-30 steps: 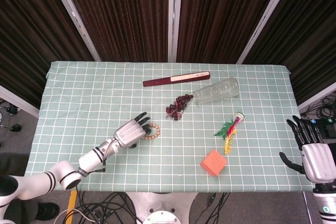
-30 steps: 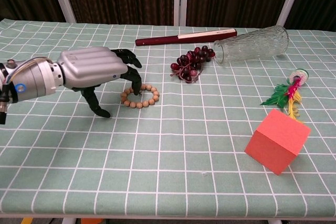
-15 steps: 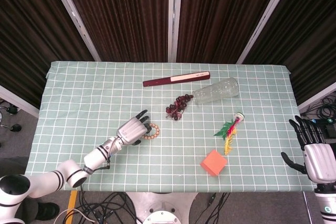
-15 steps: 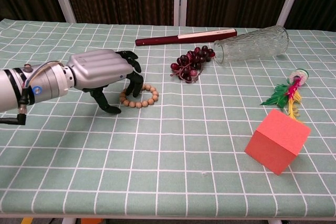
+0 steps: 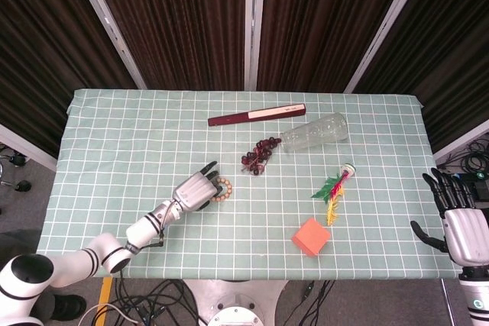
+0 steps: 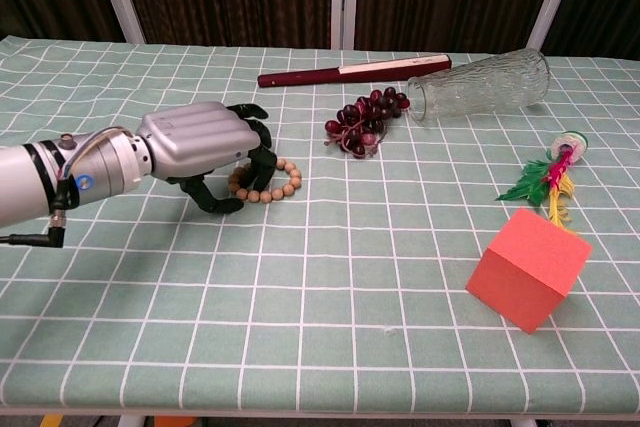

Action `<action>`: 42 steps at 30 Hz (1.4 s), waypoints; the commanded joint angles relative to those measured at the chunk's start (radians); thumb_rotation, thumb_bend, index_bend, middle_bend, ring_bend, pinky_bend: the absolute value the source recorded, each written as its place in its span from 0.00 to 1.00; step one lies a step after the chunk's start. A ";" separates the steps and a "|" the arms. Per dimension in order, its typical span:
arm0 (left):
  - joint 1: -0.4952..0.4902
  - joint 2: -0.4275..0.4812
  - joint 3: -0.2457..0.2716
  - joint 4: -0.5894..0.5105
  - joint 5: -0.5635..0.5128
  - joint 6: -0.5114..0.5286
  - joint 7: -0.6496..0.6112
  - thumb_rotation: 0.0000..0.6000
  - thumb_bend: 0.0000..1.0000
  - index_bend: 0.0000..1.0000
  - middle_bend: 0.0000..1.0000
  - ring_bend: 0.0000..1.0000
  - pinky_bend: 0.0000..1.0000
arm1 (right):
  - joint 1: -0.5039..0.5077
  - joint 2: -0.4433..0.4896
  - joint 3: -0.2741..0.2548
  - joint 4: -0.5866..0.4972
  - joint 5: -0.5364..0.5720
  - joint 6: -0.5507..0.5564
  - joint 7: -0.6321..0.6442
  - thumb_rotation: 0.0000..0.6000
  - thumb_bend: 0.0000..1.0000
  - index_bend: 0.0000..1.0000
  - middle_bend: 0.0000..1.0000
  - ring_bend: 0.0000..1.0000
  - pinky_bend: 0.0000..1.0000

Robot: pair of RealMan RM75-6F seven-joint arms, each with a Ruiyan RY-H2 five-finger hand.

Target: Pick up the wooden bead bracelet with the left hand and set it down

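Note:
The wooden bead bracelet (image 6: 282, 181) lies flat on the green checked tablecloth, left of centre; the head view shows the bracelet (image 5: 223, 190) too. My left hand (image 6: 200, 143) sits low over its left side. The dark fingers (image 6: 256, 175) curl down onto the beads and the thumb closes in from the near side, pinching that part of the ring. In the head view my left hand (image 5: 195, 191) covers the bracelet's left half. My right hand (image 5: 458, 223) hangs past the table's right edge, fingers spread and holding nothing.
Dark red grapes (image 6: 361, 121) lie just right of the bracelet. Behind them are a glass vase on its side (image 6: 480, 85) and a closed maroon fan (image 6: 352, 71). An orange cube (image 6: 527, 268) and a feathered shuttlecock toy (image 6: 550, 178) sit at the right.
My left hand has sunk toward the cloth and slid slightly right, and its fingers and thumb have curled in on the bracelet's left side. The bracelet has stayed in place.

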 commanded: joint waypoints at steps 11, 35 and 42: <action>0.019 -0.035 0.015 0.051 0.006 0.066 -0.016 1.00 0.29 0.58 0.58 0.27 0.01 | -0.004 0.001 0.000 0.000 -0.002 0.004 0.002 1.00 0.17 0.00 0.00 0.00 0.00; 0.096 0.231 -0.120 -0.408 -0.222 -0.128 -1.429 1.00 0.40 0.59 0.63 0.30 0.09 | -0.003 0.002 0.003 -0.009 -0.021 0.016 -0.001 1.00 0.17 0.00 0.00 0.00 0.00; 0.106 0.278 -0.141 -0.459 -0.194 -0.184 -1.733 1.00 0.42 0.60 0.63 0.30 0.09 | -0.003 0.004 0.004 -0.018 -0.025 0.019 -0.011 1.00 0.17 0.00 0.00 0.00 0.00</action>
